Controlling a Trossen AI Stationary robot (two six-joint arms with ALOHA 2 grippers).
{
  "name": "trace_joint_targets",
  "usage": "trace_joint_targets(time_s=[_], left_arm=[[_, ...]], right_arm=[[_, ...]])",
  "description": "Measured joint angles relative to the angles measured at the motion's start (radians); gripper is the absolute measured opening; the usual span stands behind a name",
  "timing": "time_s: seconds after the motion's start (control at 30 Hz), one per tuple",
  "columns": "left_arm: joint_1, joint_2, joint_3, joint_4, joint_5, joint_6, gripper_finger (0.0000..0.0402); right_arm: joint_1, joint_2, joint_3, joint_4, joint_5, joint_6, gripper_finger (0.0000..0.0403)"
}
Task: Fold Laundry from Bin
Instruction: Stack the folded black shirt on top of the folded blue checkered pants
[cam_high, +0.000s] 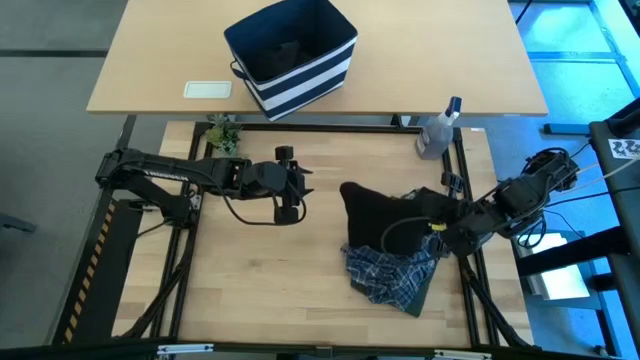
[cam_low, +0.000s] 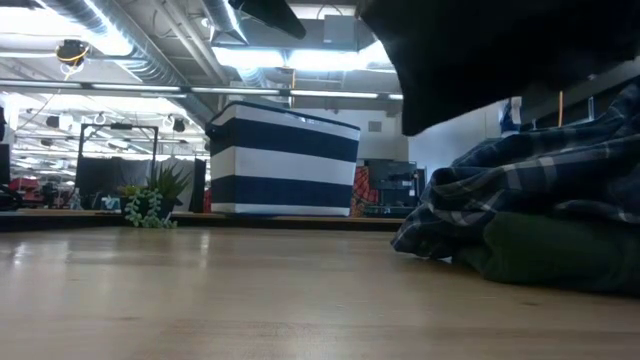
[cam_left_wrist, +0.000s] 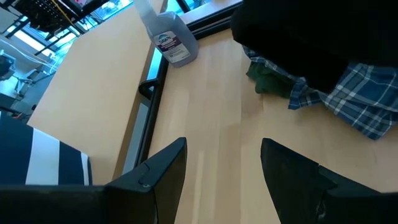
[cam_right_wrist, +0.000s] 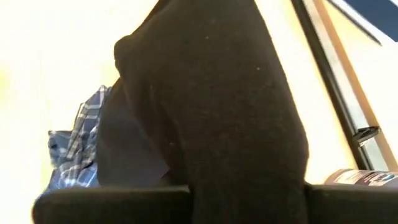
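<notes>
The right end effector (cam_high: 443, 228) is closed on the black garment (cam_high: 385, 215), lifting it above the plaid shirt (cam_high: 390, 275) and green garment (cam_low: 555, 250) on the table (cam_high: 260, 280). The left end effector (cam_high: 297, 186) hovers open, empty.

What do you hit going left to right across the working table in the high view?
Left claw, open, over bare wood → black garment → right claw, shut on the black garment. The plaid shirt lies under and in front of the black one, so it has no clear place in the order.
</notes>
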Motion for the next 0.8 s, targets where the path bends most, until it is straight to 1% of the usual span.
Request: trace_joint_targets(time_s=[0.1, 0.2, 0.3, 0.37, 0.47, 0.63, 0.7, 0.8], left_arm=[[-0.005, 0.000, 0.000, 0.000, 0.005, 0.000, 0.0199], [-0.013, 0.000, 0.000, 0.000, 0.006, 0.000, 0.0199], [-0.013, 0.000, 0.000, 0.000, 0.007, 0.000, 0.0199], [-0.014, 0.000, 0.000, 0.000, 0.006, 0.001, 0.0199], [-0.014, 0.000, 0.000, -0.007, 0.010, 0.000, 0.0199], [-0.014, 0.000, 0.000, -0.012, 0.021, 0.000, 0.0199], [-0.014, 0.000, 0.000, -0.012, 0.021, 0.000, 0.0199], [-0.014, 0.000, 0.000, -0.013, 0.021, 0.000, 0.0199]], right_arm=[[0.001, -0.005, -0.041, 0.036, 0.036, -0.010, 0.0041], [0.001, -0.043, -0.143, 0.160, 0.050, -0.045, 0.0041], [0.001, -0.131, -0.268, 0.342, 0.036, -0.103, 0.0041], [0.001, -0.209, -0.344, 0.422, 0.034, -0.109, 0.0041], [0.002, -0.332, -0.429, 0.485, 0.071, -0.058, 0.0041], [0.045, -0.517, -0.553, 0.580, 0.216, 0.059, 0.0041], [0.060, -0.553, -0.594, 0.635, 0.250, 0.072, 0.0041], [0.060, -0.582, -0.623, 0.665, 0.240, 0.097, 0.0041]])
